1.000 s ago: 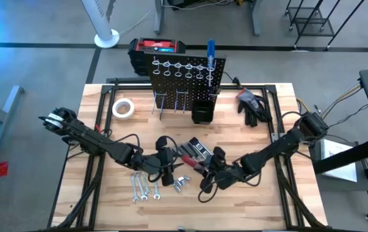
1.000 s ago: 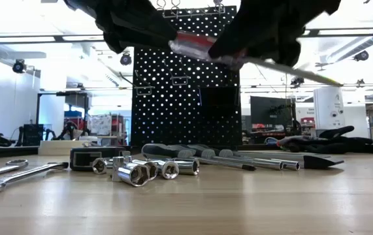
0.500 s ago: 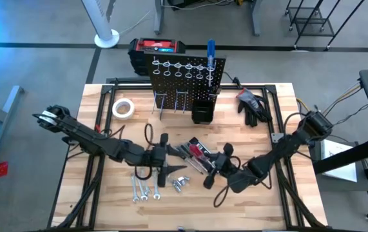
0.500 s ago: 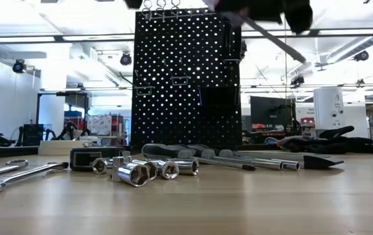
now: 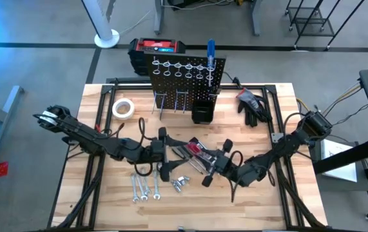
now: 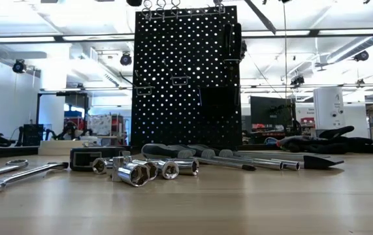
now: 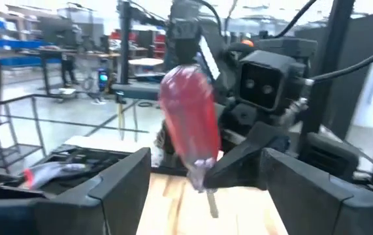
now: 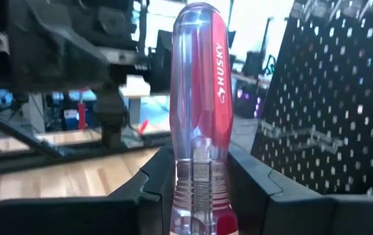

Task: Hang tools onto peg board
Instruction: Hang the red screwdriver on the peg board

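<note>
A red clear-handled screwdriver (image 8: 198, 85) hangs in the air over the table's middle, with my right gripper (image 5: 212, 167) shut on it. Its thin shaft (image 6: 259, 15) crosses the top of the low view. My left gripper (image 5: 164, 156) faces it from the table's left and is open. In the left wrist view its fingers stand wide on either side of the red handle (image 7: 187, 121) without touching it. The black peg board (image 5: 185, 71) stands upright at the far middle, with silver rings along its top and a blue-handled screwdriver (image 5: 211, 49) in one. My right gripper pinches the ribbed neck of the screwdriver's handle (image 8: 195, 175), at its shaft end, between its two fingers. The fingers reach level toward the table's left side. The rest of the handle stands out beyond the fingertips, and the whole tool is lifted clear of the table.
Loose tools lie under the grippers: silver wrenches (image 5: 144, 188), sockets (image 6: 140, 172), and more screwdrivers (image 5: 193, 151). A white tape roll (image 5: 124, 107), a black bin (image 5: 202, 113) at the board's foot, black gloves (image 5: 253, 103) and a black-and-red case (image 5: 158, 48) behind the board are also there.
Both grippers have risen with the screwdriver, out of the top of the low view, and tipped from slanting down to level. My left gripper has opened and let go of the red handle. My right gripper has kept its hold.
</note>
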You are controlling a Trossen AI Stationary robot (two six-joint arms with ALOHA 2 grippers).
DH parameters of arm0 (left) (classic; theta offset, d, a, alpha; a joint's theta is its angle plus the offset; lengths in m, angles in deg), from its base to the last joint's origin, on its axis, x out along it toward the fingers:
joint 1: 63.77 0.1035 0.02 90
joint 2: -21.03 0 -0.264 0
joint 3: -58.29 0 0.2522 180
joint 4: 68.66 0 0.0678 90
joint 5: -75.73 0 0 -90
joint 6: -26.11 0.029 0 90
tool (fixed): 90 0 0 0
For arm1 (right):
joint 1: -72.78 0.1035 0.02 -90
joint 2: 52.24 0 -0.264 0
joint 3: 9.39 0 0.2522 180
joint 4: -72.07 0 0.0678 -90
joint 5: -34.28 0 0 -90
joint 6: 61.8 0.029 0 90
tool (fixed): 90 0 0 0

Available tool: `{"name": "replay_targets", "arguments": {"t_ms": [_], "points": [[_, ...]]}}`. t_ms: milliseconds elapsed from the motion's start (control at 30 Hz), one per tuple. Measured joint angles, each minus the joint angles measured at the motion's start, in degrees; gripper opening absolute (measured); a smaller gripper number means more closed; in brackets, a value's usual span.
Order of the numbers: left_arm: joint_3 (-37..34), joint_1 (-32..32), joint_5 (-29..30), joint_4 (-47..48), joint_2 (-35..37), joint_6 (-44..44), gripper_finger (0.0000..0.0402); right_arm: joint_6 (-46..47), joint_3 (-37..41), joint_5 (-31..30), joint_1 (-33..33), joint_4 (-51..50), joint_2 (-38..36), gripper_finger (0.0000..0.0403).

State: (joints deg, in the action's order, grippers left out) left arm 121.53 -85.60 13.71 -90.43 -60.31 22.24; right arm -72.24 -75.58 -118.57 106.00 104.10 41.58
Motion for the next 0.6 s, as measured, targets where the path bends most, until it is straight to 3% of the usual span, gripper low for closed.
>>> {"name": "replay_targets", "arguments": {"t_ms": [200,600], "points": [[0.00,0.13,2.58,-5.15,0.00,3.00,0.0281,-4.64,0.00,4.60,-0.71,4.25,0.00,0.0093],[2.81,0.73,-0.89,-5.68,-0.01,4.87,0.0270,-6.35,0.20,8.86,-2.44,7.97,0.02,0.0093]]}}
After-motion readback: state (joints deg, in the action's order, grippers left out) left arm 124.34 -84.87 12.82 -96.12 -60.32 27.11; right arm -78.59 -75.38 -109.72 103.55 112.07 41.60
